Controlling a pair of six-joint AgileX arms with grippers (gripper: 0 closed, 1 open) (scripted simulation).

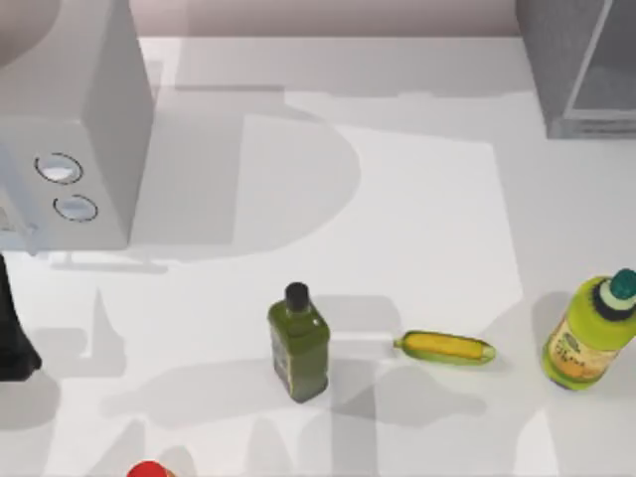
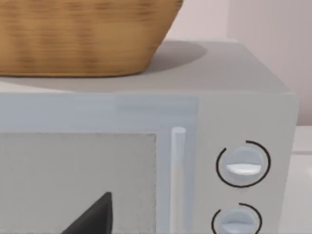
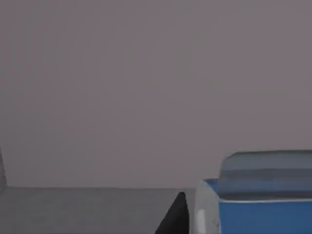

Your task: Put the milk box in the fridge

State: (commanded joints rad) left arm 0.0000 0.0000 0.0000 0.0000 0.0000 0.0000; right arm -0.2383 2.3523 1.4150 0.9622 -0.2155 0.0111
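Observation:
The milk box (image 3: 265, 209) sits close up in the right wrist view, its blue top and a white side showing. My right gripper (image 3: 229, 226) is shut on it, one dark finger (image 3: 175, 217) lying against the white side. Behind them are a flat grey wall and a grey ledge. The fridge (image 1: 586, 70) stands at the table's back right corner, dark grey with a paler framed panel. My left arm (image 1: 15, 338) is parked at the table's left edge, facing the light-grey box.
A light-grey box with two round dials (image 1: 70, 129) stands at the back left, a wicker basket (image 2: 83, 34) on top. A dark-green square bottle (image 1: 297, 343), a yellow corn cob (image 1: 444, 348) and a yellow-green bottle (image 1: 588, 338) stand along the front. A red object (image 1: 149, 469) peeks at the front edge.

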